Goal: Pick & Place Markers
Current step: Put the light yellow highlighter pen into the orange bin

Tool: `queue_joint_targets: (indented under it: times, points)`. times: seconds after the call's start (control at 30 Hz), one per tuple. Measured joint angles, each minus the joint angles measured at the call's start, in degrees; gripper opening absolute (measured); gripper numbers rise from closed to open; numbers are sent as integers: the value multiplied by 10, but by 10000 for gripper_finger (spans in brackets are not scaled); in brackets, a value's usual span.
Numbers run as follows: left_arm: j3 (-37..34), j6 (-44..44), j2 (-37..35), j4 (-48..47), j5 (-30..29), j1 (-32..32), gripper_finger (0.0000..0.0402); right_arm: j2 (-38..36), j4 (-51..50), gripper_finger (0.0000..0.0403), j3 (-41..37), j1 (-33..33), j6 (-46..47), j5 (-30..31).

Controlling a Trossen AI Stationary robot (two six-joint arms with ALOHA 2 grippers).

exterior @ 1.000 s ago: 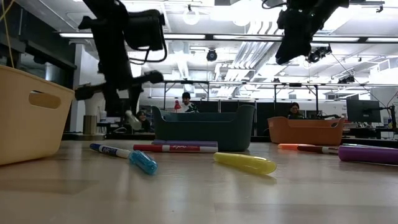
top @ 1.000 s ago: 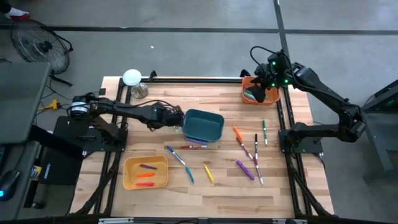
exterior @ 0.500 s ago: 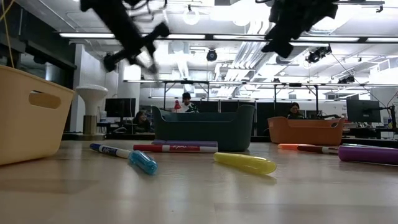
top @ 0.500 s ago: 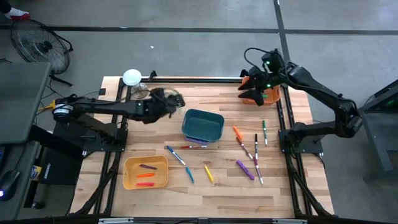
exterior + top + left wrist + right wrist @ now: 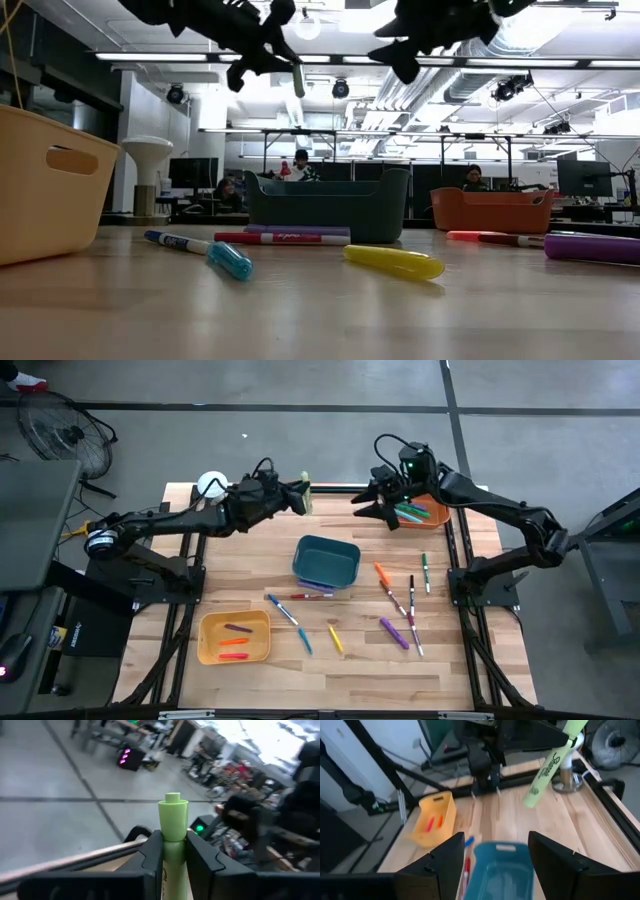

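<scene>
Wooden table (image 5: 470, 660) is still carrying about ten loose markers (image 5: 397, 600), three are lying in the yellow bin (image 5: 235, 637), and the left tool (image 5: 300, 497) is gripping a green marker (image 5: 172, 832) aloft, facing the spread, empty right tool (image 5: 370, 508).

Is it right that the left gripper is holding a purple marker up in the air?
Not quite. The left gripper is holding a marker up in the air, but it is light green, not purple. The left wrist view shows it clamped between the fingers.
</scene>
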Motion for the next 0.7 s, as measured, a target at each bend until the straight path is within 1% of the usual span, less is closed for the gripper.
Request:
queue_joint_targets:
  times: [0.17,0.33,0.5,0.7]
  points:
    - [0,20,0,38,57,20,52,48,117,208,0,4,72,-2]
    - [0,37,0,41,71,20,52,90,238,208,0,3,142,-2]
    - [0,43,0,41,82,20,52,136,304,208,0,7,181,-2]
    - [0,44,0,42,96,20,52,179,372,208,0,20,203,18]
